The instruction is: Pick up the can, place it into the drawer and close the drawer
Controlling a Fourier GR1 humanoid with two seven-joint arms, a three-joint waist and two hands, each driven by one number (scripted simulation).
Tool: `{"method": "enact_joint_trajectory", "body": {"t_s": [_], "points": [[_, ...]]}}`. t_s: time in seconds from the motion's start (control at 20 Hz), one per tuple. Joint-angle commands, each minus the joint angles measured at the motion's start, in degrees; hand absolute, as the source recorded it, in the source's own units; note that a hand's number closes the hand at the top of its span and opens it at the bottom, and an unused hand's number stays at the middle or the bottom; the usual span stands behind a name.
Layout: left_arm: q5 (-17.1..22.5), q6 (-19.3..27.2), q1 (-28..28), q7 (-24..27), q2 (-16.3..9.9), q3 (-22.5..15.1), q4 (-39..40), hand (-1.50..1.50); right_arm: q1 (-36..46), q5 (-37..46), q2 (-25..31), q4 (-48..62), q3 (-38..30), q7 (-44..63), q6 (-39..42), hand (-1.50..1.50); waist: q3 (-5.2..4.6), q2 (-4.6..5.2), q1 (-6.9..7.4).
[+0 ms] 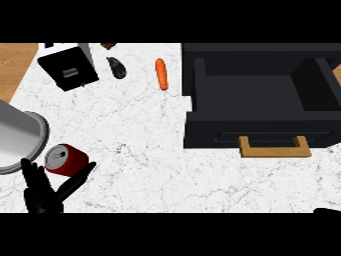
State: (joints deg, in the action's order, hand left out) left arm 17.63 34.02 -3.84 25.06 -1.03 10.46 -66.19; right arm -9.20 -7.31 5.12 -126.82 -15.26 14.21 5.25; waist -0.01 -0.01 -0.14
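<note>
— Head view was all I had from where I stood, and it showed the left robot hand (46, 192) low at the near edge of the white surface (151, 150), fingers spread and straight, nothing pinched. The red can (67, 160) stood upright just above those fingertips, touching them or nearly so; I couldn't tell which.

— And the other one?

— Only a dark sliver of the right robot hand (328, 210) showed at the bottom edge, far off to the right of the left one. I couldn't tell how it stood.

— So what worried you?

— The can was upright, lid end facing up, so I judged it could topple. A nudge from straight fingers might have sent it away across the marble instead of into the palm. The grey cylinder (10, 135) also sat right against it on the far-left side, crowding any approach.

— And the drawer?

— The black drawer (265, 97) stood open well off to the right and beyond the hand, its wooden handle (274, 146) facing us. A long carry, I thought; the can could catch the front wall going in. A carrot (161, 73), a dark vegetable (117, 67) and a black box (68, 70) lay further out, clear of that path.
</note>
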Motion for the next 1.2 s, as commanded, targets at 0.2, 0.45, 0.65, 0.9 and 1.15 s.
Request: {"method": "enact_joint_trajectory", "body": {"t_s": [0.2,0.45,0.65,0.9,1.15], "points": [[3.62,-6.68,4.46,6.83,-2.11,4.87,11.67,-1.5,0.68,-3.97,1.82,-1.28,-4.67,2.41,1.8,-1.5,0.0,-0.01,-0.06],[2.05,-5.13,8.6,6.28,-2.52,3.17,12.74,-1.5,2.25,0.3,0.64,-5.49,-0.87,6.83,-0.89,-1.5,0.01,-0.03,-0.01],[2.54,-10.46,11.63,5.44,-4.81,2.76,16.92,-1.5,0.67,-3.42,1.62,-1.91,-4.5,3.08,2.28,-1.5,0.02,-0.03,-0.17],[5.1,-17.82,13.94,8.74,-7.2,5.31,22.54,1.5,0.89,-3.07,0.87,1.26,-4.86,-0.76,3.51,-1.5,0.02,0.0,-0.08],[5.26,-21.74,21.59,17.23,-7.11,7.5,36.12,1.5,1.24,-1.83,0.71,-0.5,-4.84,1.36,2.33,-1.5,-0.03,0.09,-0.4]]}}
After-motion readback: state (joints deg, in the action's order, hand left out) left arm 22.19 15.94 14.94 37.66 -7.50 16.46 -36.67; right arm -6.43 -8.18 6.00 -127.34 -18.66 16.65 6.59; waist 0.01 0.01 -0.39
